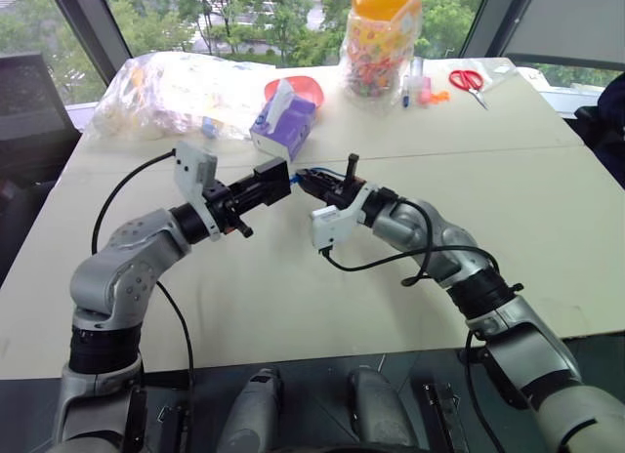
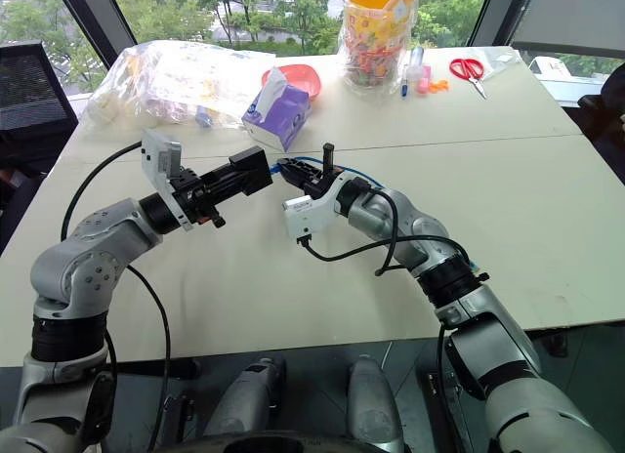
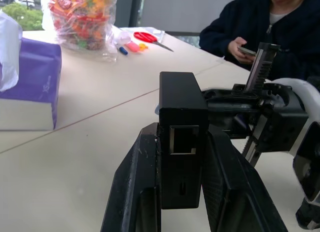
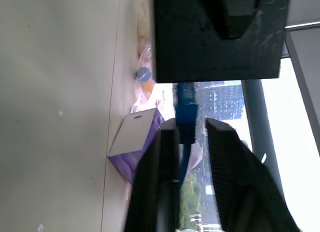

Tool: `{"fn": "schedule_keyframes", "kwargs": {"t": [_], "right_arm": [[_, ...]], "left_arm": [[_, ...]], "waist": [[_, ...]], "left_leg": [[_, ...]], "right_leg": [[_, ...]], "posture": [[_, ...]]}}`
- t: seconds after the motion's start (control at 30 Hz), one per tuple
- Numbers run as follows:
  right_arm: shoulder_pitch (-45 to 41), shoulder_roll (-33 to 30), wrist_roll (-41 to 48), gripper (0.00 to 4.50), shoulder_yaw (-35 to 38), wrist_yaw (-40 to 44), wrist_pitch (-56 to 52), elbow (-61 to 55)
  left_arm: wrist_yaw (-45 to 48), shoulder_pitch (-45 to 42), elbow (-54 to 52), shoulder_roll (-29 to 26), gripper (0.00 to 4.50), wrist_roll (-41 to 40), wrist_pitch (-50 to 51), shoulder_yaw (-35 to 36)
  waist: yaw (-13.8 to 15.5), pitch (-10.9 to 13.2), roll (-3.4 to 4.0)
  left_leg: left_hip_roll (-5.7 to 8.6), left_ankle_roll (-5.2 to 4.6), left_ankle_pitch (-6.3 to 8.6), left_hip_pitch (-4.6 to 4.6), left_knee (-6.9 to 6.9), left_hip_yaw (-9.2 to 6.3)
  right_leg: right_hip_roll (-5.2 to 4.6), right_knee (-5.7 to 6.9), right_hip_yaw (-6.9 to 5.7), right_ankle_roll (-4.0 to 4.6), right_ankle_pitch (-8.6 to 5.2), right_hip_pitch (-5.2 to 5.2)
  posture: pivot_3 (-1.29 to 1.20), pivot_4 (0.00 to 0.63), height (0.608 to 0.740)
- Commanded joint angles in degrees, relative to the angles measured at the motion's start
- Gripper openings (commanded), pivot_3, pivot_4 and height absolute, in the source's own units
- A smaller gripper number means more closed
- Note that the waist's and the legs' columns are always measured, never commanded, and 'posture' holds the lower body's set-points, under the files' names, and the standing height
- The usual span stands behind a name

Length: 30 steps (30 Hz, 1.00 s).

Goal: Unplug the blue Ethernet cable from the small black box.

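Left gripper (image 3: 182,192) clamps small black box (image 3: 182,137); blue Ethernet cable (image 4: 186,109) plugged in.

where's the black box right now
The black box is held above the table's middle in the left gripper, in front of the tissue box.

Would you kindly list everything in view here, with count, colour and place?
Black box: one, held between the left claw's fingers above the table.
Cable: one, blue, running from the box's side between the right claw's fingers.
Tissue box: one, purple, behind the claws.
Candy jar: one, orange-lidded, far edge.
Plastic bag: one, clear, far left.
Bowl: one, red, behind the tissue box.
Scissors: one pair, red, far right.
Table: one, beige.
Person: one, dark jacket, seated holding a phone.
Left claw: shut on the box.
Right claw: around the cable.
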State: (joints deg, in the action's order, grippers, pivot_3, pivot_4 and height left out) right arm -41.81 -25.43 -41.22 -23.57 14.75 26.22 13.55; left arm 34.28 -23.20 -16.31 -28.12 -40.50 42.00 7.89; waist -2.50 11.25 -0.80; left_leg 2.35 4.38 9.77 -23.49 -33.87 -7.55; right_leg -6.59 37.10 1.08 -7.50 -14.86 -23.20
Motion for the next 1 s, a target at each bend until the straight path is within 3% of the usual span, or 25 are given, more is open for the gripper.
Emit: {"fn": "schedule_keyframes", "kwargs": {"t": [0.03,0.13,0.23,0.4,0.57,0.8,0.97,1.0], "right_arm": [[-0.5,1.7,9.1,2.67,3.1,6.6,-4.3,-3.7],[-0.7,0.5,27.8,4.27,4.1,28.5,-15.1,-6.2],[-2.8,-3.3,45.4,4.27,7.6,46.3,-27.6,-10.2],[-8.5,-4.5,59.4,4.27,12.1,56.8,-45.5,-8.2],[-13.2,-2.8,66.3,4.27,14.7,59.9,-58.8,-0.5],[-16.5,0.3,68.5,4.27,15.5,61.5,-63.4,4.6],[-17.7,1.5,68.6,1.93,15.2,62.3,-63.7,6.0],[-17.7,1.6,68.6,1.93,14.9,62.7,-64.3,5.6]], "left_arm": [[1.0,0.0,-0.4,-1.2,0.48,0.2,-0.5,0.6],[4.4,0.1,0.9,-3.5,0.48,0.5,-1.9,1.3],[10.2,-0.1,1.7,-6.6,0.48,-1.7,-1.5,2.3],[17.0,-2.3,3.4,-9.7,0.48,-5.6,-0.2,4.2],[21.0,-3.6,3.3,-12.0,0.48,-9.5,2.3,4.7],[23.0,-4.4,2.9,-13.5,0.48,-11.8,4.8,4.4],[22.9,-5.0,3.1,-13.3,0.48,-11.7,5.3,4.5],[22.9,-5.1,3.3,-13.3,0.48,-11.6,5.3,4.5]], "waist": [[0.0,0.0,-0.03],[0.0,0.0,-0.08],[0.1,0.1,-0.08],[0.0,0.1,-0.11],[0.0,0.1,-0.11],[0.0,0.2,-0.11],[0.0,0.2,-0.11],[0.0,0.2,-0.11]], "left_leg": [[0.0,0.0,0.0,0.0,0.0,0.0],[-0.04,0.0,0.0,0.0,0.0,0.0],[-0.04,-0.03,0.01,-0.04,0.0,-0.02],[-0.08,-0.03,0.03,-0.07,0.02,-0.04],[-0.11,-0.03,0.04,-0.08,0.16,-0.03],[-0.09,-0.03,0.04,-0.51,0.24,-0.02],[-0.09,-0.03,0.04,-0.67,0.23,-0.02],[-0.09,-0.03,0.04,-0.67,0.22,-0.02]], "right_leg": [[0.0,0.0,0.0,0.0,0.0,0.0],[0.01,-0.01,-0.02,0.0,0.0,0.01],[0.0,-0.08,-0.06,-0.01,0.0,0.04],[0.0,-0.13,-0.11,0.01,-0.01,0.0],[0.0,-0.17,-0.15,0.03,-0.02,-0.07],[0.0,-0.3,-0.16,-0.2,0.12,-0.46],[0.01,-0.28,-0.17,-0.25,0.14,-0.6],[0.01,-0.28,-0.17,-0.25,0.14,-0.6]], "posture": [[0.0,0.15,0.726],[0.0,0.15,0.726],[0.0,0.15,0.726],[0.0,0.15,0.726],[0.0,0.15,0.726],[0.0,0.15,0.726],[0.0,0.15,0.726],[0.0,0.15,0.726]]}}
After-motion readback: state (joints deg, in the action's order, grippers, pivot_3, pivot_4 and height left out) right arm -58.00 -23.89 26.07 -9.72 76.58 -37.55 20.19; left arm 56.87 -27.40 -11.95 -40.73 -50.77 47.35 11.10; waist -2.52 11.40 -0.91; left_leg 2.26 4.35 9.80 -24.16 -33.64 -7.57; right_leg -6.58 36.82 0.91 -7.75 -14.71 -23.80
